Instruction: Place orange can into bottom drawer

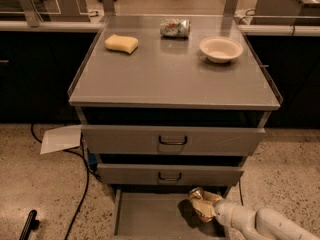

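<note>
At the foot of a grey cabinet, in the single camera view, the tool (205, 208) reaches in from the lower right on a white arm (262, 224). It is closed around the orange can (198, 196). The can hangs tilted over the right rear part of the bottom drawer (150, 215), its shiny end turned up and to the left. A dark shadow falls on the grey drawer floor just left of and below the can. Whether the can touches that floor cannot be told. The bottom drawer is pulled out toward the camera and is narrower than the two drawers above it.

The middle drawer (130, 174) sits directly above, out a little, with a dark handle at the centre of its front. The top drawer (125, 140) is wider and also out a little, with a matching handle.

On the surface (170, 81) above, three things lie along the far edge, well apart from each other. A yellow sponge (121, 43) is at the left. A silver-green can (175, 27) lies on its side near the middle. A pale bowl (221, 49) stands upright at the right.

On the speckled floor (45, 194) to the left, a sheet of paper (61, 139) lies beside the cabinet. A black cable (84, 186) curves past it toward the bottom edge.
</note>
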Robot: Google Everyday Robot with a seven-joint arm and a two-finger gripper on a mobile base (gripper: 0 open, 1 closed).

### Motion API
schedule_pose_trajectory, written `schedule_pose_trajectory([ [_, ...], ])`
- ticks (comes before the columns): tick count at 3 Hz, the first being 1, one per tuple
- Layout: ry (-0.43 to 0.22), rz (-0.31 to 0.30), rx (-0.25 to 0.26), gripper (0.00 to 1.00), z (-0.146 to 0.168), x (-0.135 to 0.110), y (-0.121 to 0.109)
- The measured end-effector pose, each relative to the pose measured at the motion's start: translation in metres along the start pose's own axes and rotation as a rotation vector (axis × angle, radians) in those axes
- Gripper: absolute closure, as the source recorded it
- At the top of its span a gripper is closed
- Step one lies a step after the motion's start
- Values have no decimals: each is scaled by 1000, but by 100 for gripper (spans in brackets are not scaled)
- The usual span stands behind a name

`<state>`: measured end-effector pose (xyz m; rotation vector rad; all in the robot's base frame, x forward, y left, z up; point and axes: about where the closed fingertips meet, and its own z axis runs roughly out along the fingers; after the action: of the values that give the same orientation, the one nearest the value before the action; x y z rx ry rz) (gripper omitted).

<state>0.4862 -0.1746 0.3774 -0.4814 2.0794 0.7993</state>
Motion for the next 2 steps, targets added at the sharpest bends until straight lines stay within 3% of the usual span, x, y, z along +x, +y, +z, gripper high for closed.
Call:
schedule_pose_trajectory([
  [2, -12, 151, -56, 100, 39, 72, -46],
])
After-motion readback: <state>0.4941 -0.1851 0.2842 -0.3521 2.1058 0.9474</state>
